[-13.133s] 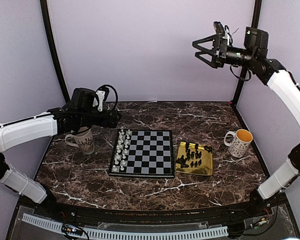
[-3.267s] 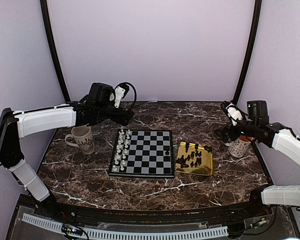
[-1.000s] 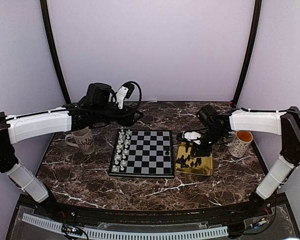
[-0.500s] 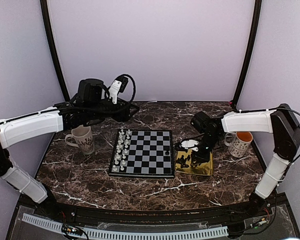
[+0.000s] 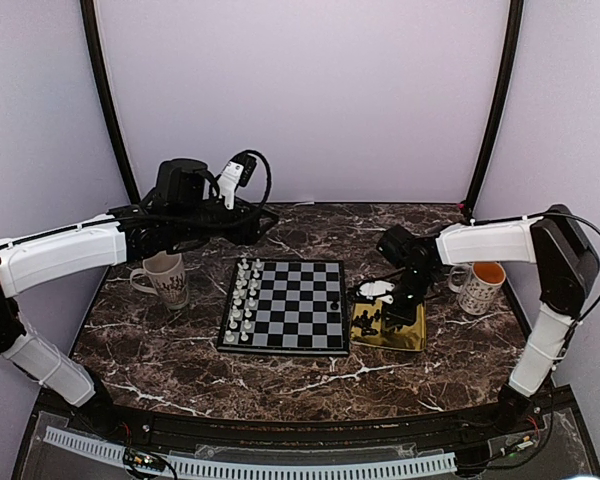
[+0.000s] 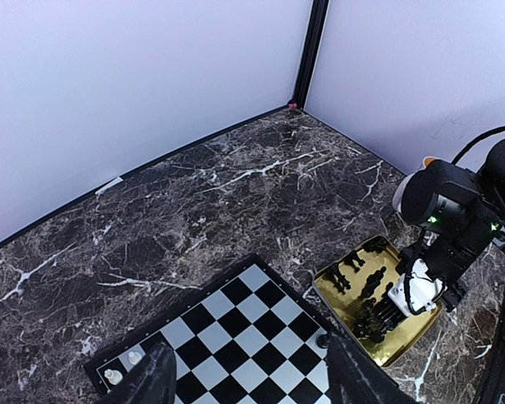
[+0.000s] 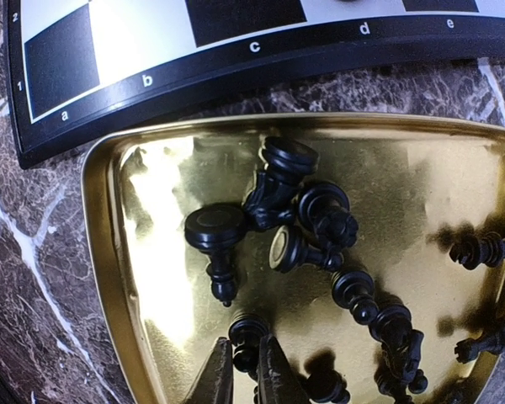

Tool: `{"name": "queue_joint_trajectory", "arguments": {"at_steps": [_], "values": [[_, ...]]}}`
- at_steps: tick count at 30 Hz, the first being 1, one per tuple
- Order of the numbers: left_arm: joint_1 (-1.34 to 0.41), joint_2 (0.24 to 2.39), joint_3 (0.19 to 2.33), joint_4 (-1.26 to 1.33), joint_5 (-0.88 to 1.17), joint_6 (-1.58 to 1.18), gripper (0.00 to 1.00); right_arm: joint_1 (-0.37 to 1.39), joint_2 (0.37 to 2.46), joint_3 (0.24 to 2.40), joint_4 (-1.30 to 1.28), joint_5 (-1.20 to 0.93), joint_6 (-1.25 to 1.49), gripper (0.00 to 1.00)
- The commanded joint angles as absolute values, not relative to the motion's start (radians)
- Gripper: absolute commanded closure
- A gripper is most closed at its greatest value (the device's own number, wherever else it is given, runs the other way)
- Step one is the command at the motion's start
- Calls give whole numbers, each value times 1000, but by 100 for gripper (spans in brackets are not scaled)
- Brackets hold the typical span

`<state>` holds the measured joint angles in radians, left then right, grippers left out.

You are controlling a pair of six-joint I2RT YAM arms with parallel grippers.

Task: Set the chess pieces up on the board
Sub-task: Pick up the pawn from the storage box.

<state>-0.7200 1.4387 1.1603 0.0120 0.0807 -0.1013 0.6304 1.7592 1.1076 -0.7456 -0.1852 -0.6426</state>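
The right claw (image 7: 244,343) is clenching one black piece (image 7: 246,326) in the gold tray (image 7: 109,252); the left claw (image 6: 251,358) is hanging released. Lifting straight up is looking wisest among crowding neighbours (image 7: 307,210).

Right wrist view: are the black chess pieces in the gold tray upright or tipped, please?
Mostly tipped: black chess pieces lie sideways, heaped on the gold tray.

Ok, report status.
Left end effector open, empty. Right end effector clamped on black piece in gold tray. One black figure on board. Nothing obstructing.
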Motion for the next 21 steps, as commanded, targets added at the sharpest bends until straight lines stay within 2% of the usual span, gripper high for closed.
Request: {"name": "queue_joint_trajectory", "arguments": {"at_steps": [1, 6, 14, 21], "values": [[-718, 1423, 1147, 22, 74, -91, 37, 640, 1777, 1143, -733, -172, -619, 92], [-717, 1427, 1147, 20, 72, -88, 37, 640, 1758, 1146, -760, -195, -619, 99], [-717, 1427, 1146, 23, 73, -93, 37, 641, 1704, 1241, -837, -325, -623, 100], [-717, 1413, 1135, 31, 10, -111, 37, 694, 1762, 1360, -856, -250, -600, 100]]}}
